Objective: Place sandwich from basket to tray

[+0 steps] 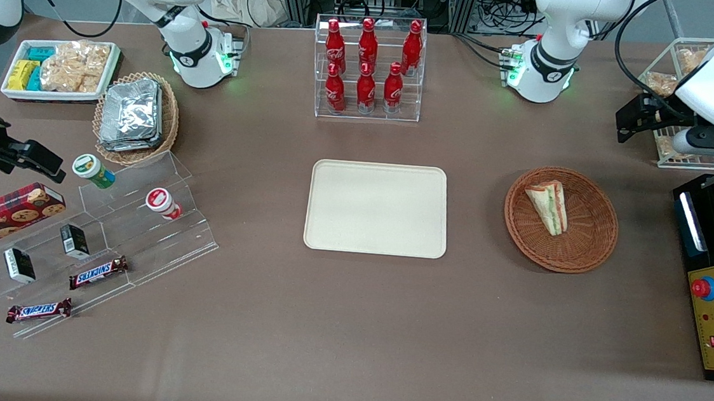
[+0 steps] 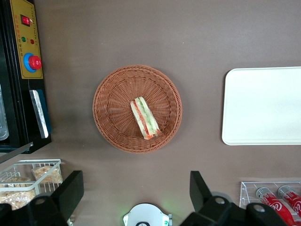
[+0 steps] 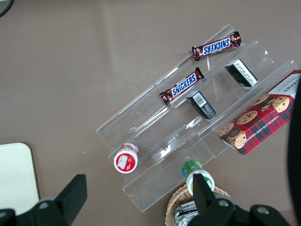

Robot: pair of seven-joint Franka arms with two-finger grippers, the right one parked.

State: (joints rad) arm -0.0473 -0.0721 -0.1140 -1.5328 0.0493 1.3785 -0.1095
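In the middle of the front view lies the tray (image 1: 377, 208), bare to receive the sandwich (image 1: 548, 205), which rests in the basket (image 1: 589, 244). High above, the claw (image 2: 134, 193) hangs wide open, ready to descend.

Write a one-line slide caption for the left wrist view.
Open end effector hovering above clear-wrapped triangular sandwich in round reddish-brown wicker basket.

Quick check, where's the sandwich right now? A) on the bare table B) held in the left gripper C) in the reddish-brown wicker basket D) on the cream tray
C: the sandwich lies inside the basket, the tray has nothing on it, and the left gripper hangs high above the table, beside the basket, with its fingers spread apart and nothing between them.
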